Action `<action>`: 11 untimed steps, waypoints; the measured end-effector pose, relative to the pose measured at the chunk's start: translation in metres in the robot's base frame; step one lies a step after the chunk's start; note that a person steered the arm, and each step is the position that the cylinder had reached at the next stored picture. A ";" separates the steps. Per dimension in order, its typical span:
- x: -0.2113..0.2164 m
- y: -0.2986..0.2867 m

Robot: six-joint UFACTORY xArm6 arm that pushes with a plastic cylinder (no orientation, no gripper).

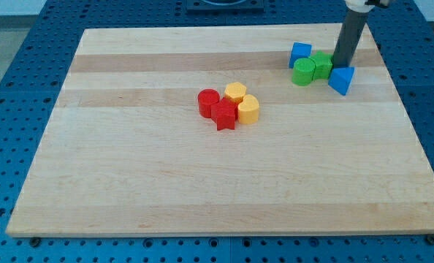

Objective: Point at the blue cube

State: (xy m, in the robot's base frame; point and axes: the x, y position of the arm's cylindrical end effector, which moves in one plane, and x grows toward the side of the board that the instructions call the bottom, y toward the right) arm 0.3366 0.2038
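The blue cube (300, 53) lies near the board's top right, touching the left of a green block (321, 64). A green cylinder (303, 72) sits just below the cube. A second blue block (341, 79), wedge-like, lies to the right of the green ones. My rod comes down from the view's top and my tip (341, 66) rests between the green block and the blue wedge, right of the blue cube by about one block width.
Near the board's middle is a tight cluster: a red cylinder (208, 101), a red star-like block (223, 115), a yellow block (235, 92) and a yellow heart-shaped block. The wooden board (129, 183) lies on a blue perforated table.
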 end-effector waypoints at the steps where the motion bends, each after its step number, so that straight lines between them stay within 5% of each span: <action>1: 0.014 -0.005; 2: 0.026 -0.009; 4: -0.025 0.027; 7: -0.084 -0.034; 9: -0.088 -0.099; 11: -0.069 -0.104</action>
